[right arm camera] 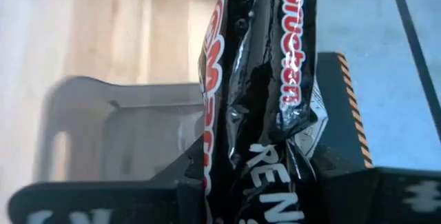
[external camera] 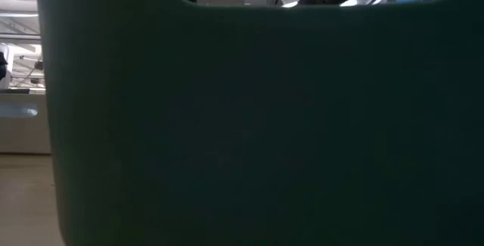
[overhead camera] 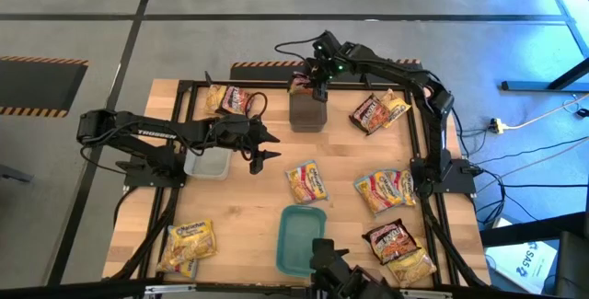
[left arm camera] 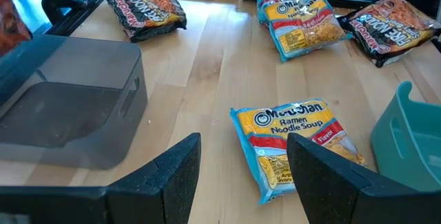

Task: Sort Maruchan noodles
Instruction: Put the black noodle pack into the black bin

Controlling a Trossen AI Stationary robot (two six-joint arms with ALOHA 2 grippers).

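Several noodle packets (overhead camera: 307, 182) lay spread over the bench (overhead camera: 262, 216), most toward its right edge and near corners. They looked light, crackly and slippery, with a brittle block inside, so gripping a crimped end seemed safest. One dark packet (right arm camera: 258, 86), printed "Maruchan", hung in the right tool (right arm camera: 265, 182), pinched narrowly over the grey tub (overhead camera: 308, 113) at the far edge. The left tool (left arm camera: 241, 172) stood half open and empty near a yellow packet (left arm camera: 293, 138) reading "Maruchan Ramen Noodle Soup".

I read "Maruchan Ramen Noodle Soup" on the yellow packet (left arm camera: 293, 143), "Maruchan" on the dark packet (right arm camera: 265, 79), "TROSSEN" on the left arm (overhead camera: 156, 134).
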